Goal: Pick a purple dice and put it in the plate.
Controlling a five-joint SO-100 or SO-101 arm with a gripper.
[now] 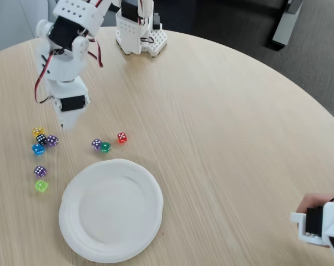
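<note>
Fixed view, items listed left to right.

1. Cluster of small translucent dice, just below the jaws: yellow die [38,131], black die with white pips [41,139], blue die [38,149], and one small translucent purple die with white pips [52,141] touching or nearly touching the black one. This purple die is the nearest candidate, lying just below and slightly left of the jaw tips as the view shows them.

2. Second purple die [40,171], farther below the jaws, with a lime-green die [41,185] just beneath it.

3. White plastic two-finger gripper [67,123] on the white arm, hanging tips-down over the table. Jaw opening cannot be told (the fingers are seen end-on and merge with the housing); nothing shows between them.

4. Third purple die [96,144], below and to the right of the jaws, touching a dark-green die [105,147]; a red die [122,137] sits just beyond.

5. Large round white paper plate with shallow raised rim [78,183], well below and right of the jaws, no die in it.

6. Round pale wood-grain table [222,138].

7. White device with a hand at the lower right edge [322,221], well apart.

Judgement: the coming move turns on a short descent toward the cluster's purple die; its crowding against the black die may hinder a clean grip. A cube offers no long axis.
</note>
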